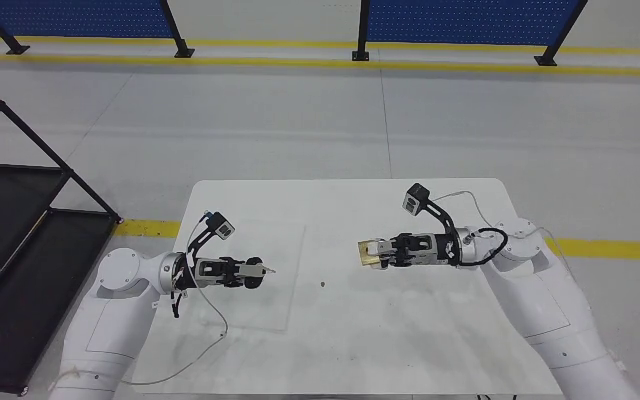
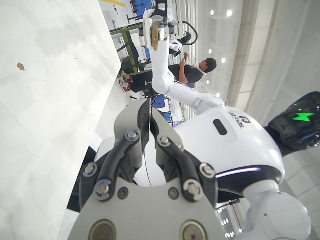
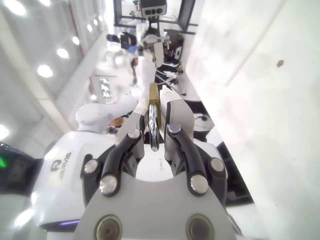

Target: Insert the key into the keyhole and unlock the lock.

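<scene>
My left gripper [image 1: 255,271] hovers over the left half of the white table [image 1: 400,330], shut on a small key [image 1: 268,270] whose tip points toward the other arm. In the left wrist view its fingers [image 2: 143,116] press together. My right gripper [image 1: 380,252] hangs over the table's right half, shut on a brass padlock [image 1: 370,253]. In the right wrist view the padlock's brass body [image 3: 153,93] sticks out past the fingertips and its silver shackle [image 3: 153,126] lies between the fingers. Key and padlock face each other with a wide gap between them. The padlock [image 2: 155,36] is seen far off from the left wrist.
A thin clear sheet [image 1: 285,310] lies on the table under the left arm. A small dark speck [image 1: 322,284] sits near the table's middle. A black rack [image 1: 40,230] stands beside the table on the left.
</scene>
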